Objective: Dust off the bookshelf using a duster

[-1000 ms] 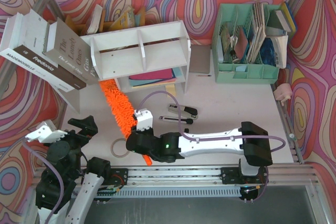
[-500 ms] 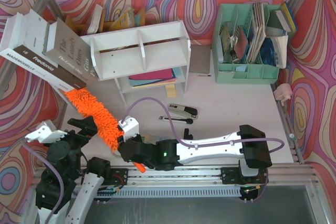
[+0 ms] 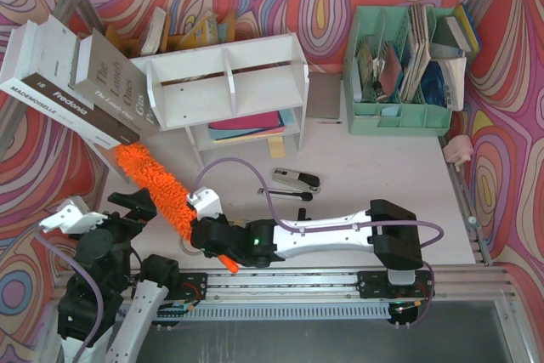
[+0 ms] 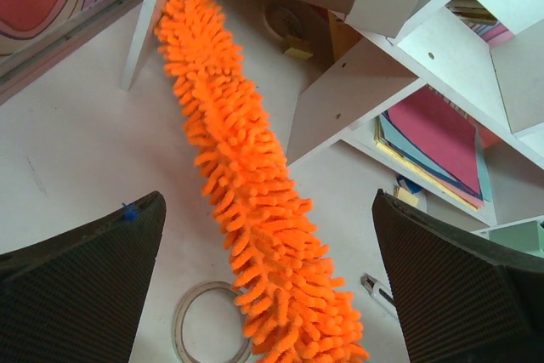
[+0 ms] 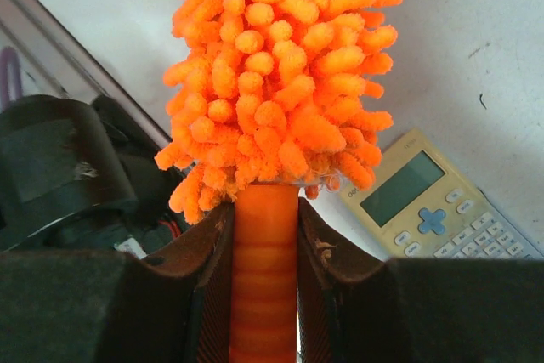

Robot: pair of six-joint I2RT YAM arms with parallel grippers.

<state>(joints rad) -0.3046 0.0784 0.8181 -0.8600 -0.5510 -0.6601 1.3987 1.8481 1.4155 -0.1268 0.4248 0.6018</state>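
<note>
The white bookshelf (image 3: 225,82) stands at the back centre with coloured folders in its lower tier. The orange fluffy duster (image 3: 161,193) slants from the front centre toward the back left, its tip under the large books, left of the shelf's front leg. My right gripper (image 3: 206,234) is shut on the duster's orange handle (image 5: 263,269), and the fluffy head (image 5: 280,65) rises just beyond the fingers. My left gripper (image 3: 134,206) hangs open just left of the duster. In the left wrist view the duster (image 4: 246,184) runs between the wide-apart fingers (image 4: 459,286) without touching them.
Large books (image 3: 76,74) stand on the shelf's left part. A mint-green organizer (image 3: 404,65) stands back right. A stapler (image 3: 296,178), a pen (image 3: 285,194) and a tape ring (image 4: 208,329) lie on the table. A calculator (image 5: 433,206) lies beside the duster head.
The right gripper has moved left and swung the duster with it, so the tip went from the shelf's lower front to under the large books. The left arm stayed still.
</note>
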